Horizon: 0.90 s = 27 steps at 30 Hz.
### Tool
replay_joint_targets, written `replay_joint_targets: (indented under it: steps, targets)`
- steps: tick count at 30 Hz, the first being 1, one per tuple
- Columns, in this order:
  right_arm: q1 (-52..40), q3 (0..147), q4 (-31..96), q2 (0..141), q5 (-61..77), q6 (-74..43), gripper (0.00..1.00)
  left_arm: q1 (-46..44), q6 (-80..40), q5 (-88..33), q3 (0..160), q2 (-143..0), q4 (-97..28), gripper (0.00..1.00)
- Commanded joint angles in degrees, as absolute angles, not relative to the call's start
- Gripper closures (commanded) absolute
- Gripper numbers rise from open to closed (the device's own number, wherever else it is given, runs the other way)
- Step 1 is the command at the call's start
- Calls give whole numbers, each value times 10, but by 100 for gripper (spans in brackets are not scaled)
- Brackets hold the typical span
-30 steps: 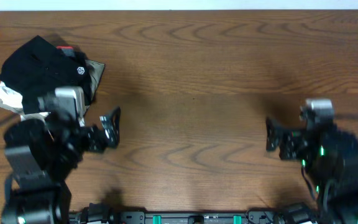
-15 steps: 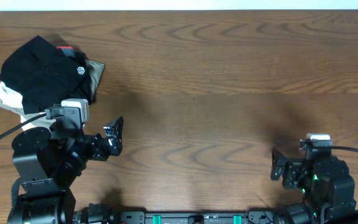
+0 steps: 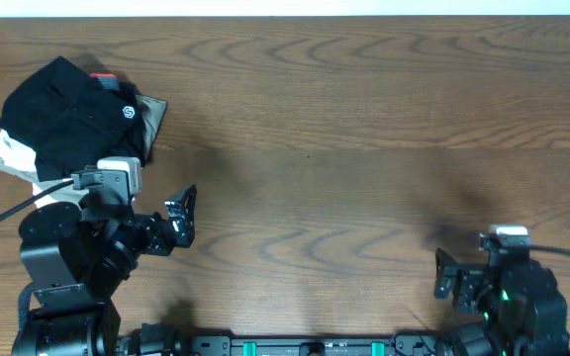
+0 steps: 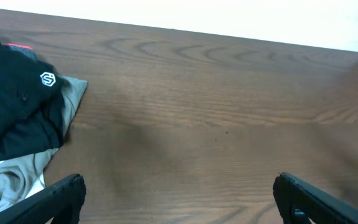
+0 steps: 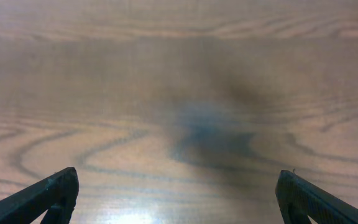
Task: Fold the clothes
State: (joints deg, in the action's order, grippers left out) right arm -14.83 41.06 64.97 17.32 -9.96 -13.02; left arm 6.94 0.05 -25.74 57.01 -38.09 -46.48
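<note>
The clothes (image 3: 62, 114), a black garment with a small round white logo, lie bunched on top of a pile at the table's far left. In the left wrist view the clothes (image 4: 11, 106) fill the left edge. My left gripper (image 3: 186, 215) hovers open to the right of and nearer than the pile, with nothing between its fingers. From the wrist, the left gripper (image 4: 179, 199) has only bare wood between its wide jaws. My right gripper (image 3: 444, 279) stands open near the front right edge. The right gripper (image 5: 179, 199) is likewise empty over bare table.
Under the black garment lie a grey piece (image 3: 153, 121), a white piece (image 3: 13, 158) and a bit of red edge (image 3: 103, 77). A black cable (image 3: 3, 222) runs off left from the left arm. The brown wooden table (image 3: 315, 138) ends at the far edge, along the top of the overhead view.
Both arms have drawn back toward the near edge, the right one farther. Both grippers stayed open. The pile has not moved.
</note>
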Motion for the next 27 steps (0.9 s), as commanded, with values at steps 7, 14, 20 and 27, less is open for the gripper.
replay_joint_targets:
  steps: [7,14,20,27]
  targets:
    - [-107,295,556,0,-100,-135,1,67,8,-263,571,-377,-465,2]
    - [-102,174,374,3,-103,-94,1,67,8,-263,571,-377,-465,2]
    - [-101,42,130,3,-103,-26,1,67,8,-263,571,-377,-465,2]
    - [-100,3,34,3,-105,65,1,67,8,-263,571,-377,-465,2]
